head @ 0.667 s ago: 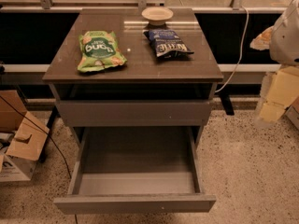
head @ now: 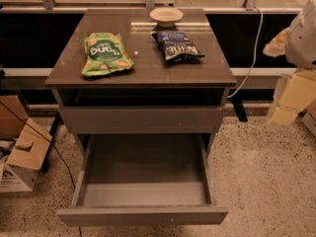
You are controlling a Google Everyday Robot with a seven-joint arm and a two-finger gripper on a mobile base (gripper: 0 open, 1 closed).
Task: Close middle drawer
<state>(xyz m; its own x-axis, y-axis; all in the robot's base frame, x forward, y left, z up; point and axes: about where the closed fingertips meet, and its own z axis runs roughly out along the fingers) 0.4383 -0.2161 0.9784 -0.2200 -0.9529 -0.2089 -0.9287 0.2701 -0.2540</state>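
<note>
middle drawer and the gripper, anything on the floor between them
In the camera view, only bare speckled floor lies between the open middle drawer and the gripper, which hangs at the right edge.

- The robot's arm, pale and bulky, shows at the far right edge, directly above the gripper.
- The gripper, yellowish, hangs low, angled downward and leftward.

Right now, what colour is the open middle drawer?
The middle drawer is matte grey, per the camera view. The gripper is at the right edge.
</note>
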